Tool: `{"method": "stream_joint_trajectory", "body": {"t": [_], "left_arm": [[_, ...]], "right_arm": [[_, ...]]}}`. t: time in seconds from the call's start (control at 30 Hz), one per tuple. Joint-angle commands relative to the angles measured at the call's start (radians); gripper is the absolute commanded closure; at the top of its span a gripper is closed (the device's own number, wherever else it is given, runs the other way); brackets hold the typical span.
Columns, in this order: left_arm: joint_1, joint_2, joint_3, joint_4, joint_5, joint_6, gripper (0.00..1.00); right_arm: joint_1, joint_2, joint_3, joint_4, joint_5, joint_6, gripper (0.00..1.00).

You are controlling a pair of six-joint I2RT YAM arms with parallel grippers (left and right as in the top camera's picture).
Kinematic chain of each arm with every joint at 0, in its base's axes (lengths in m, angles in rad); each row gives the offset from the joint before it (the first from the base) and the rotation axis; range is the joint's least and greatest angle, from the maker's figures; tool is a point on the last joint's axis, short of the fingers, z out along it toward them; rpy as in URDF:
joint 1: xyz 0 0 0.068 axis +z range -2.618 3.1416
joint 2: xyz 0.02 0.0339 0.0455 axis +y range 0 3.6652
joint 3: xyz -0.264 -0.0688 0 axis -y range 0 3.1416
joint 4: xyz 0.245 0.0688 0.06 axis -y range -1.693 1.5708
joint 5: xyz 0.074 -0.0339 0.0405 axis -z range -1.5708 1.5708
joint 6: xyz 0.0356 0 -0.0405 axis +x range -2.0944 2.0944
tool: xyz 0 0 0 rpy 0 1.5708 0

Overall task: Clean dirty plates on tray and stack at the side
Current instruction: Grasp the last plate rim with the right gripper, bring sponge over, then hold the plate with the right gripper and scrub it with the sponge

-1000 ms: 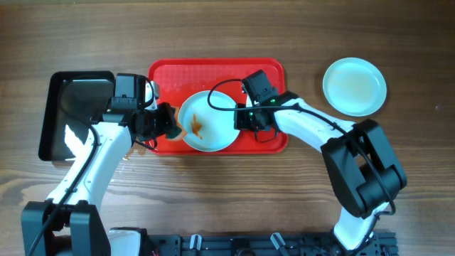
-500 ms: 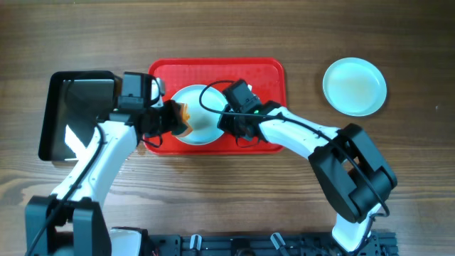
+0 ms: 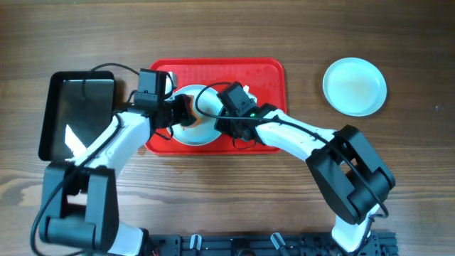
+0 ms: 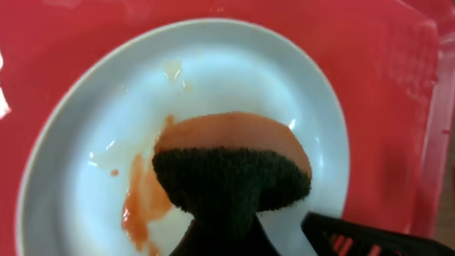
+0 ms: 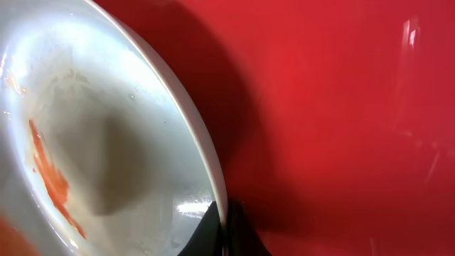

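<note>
A pale mint-white dirty plate [image 3: 201, 126] sits on the red tray [image 3: 266, 75], smeared with orange sauce [image 4: 142, 203]. My left gripper [image 3: 178, 112] is shut on an orange sponge with a dark scouring face [image 4: 231, 167], held over the plate's middle. My right gripper [image 3: 222, 122] is shut on the plate's right rim [image 5: 222, 206]; the plate shows tilted in the right wrist view, its smear [image 5: 50, 178] at lower left. A second plate [image 3: 355, 86] lies on the table at the far right, off the tray. No third plate is in view.
A black glossy tray [image 3: 77, 114] lies left of the red tray, beside my left arm. The red tray's right half [image 3: 263, 92] is bare. Wooden table surrounds everything.
The plate has slid left across the tray with my right gripper on its rim. My left gripper has moved right, bringing the sponge over the plate.
</note>
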Motion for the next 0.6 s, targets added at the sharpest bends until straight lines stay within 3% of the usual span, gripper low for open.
{"method": "stream_joint_trajectory", "body": {"t": [0.0,0.27,0.57], "left_arm": [[-0.042,0.073,-0.006,0.024,-0.012,-0.009,0.96],[-0.097,0.124,-0.006,0.123,-0.017,-0.061,0.96],[-0.097,0.168,-0.006,-0.004,-0.332,-0.057,0.96]], "right_arm": [[0.004,0.026,-0.005,0.019,0.029,-0.041,0.96],[0.004,0.026,-0.005,0.021,0.029,-0.064,0.96],[0.004,0.026,-0.005,0.021,0.029,-0.065,0.95]]}}
